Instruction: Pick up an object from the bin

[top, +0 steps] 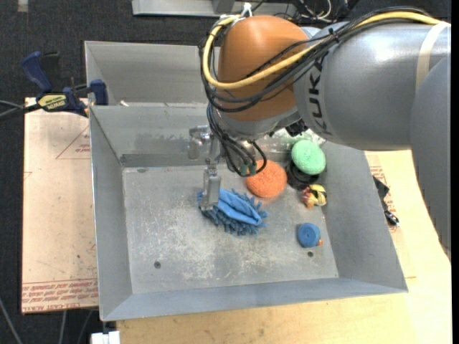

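My gripper (209, 201) reaches down to the bin floor near the middle, touching the left end of a blue shaggy cloth duster (235, 211) that lies flat there. Whether the duster is gripped is hidden from this angle. An orange foam ball (267, 180) rests just right of the gripper, close behind the blue duster.
A green ball (308, 157) lies at the back right, with a small yellow and red figure (314, 196) in front of it. A small blue round piece (308, 235) lies further forward on the right. The arm's orange cover and cables hang over the bin's back middle.
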### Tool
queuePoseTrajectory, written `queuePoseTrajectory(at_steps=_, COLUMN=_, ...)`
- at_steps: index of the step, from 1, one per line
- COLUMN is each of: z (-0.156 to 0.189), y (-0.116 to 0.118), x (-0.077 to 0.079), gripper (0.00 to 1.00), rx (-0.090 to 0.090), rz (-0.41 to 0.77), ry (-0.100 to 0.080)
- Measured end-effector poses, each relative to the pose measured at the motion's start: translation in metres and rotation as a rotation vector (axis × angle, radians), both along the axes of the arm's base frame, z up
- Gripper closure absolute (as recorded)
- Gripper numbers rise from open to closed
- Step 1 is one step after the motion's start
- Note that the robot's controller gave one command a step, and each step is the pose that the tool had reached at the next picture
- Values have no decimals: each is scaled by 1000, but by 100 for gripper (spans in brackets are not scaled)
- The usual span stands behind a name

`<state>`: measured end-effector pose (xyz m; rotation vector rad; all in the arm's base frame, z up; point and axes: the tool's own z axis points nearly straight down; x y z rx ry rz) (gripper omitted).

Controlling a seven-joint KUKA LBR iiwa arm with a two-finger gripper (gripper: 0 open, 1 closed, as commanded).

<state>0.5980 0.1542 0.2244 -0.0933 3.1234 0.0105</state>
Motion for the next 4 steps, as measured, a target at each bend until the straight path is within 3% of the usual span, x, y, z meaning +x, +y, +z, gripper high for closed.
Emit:
queuePoseTrajectory(at_steps=1, z=-39, y=-30, x=-10, gripper=0, rx=-7, rz=16, ry=22)
queuePoseTrajectory(at_steps=2, z=-46, y=-49, x=-5, gripper=0, rx=1, rz=-204, ry=8)
queuePoseTrajectory(at_steps=3, z=-70, y=-69, x=-2, gripper=0, rx=-1, rz=-155, ry=8)
queuePoseTrajectory(at_steps=4, z=-94, y=-77, x=-3, gripper=0, rx=-3, rz=-6, ry=9)
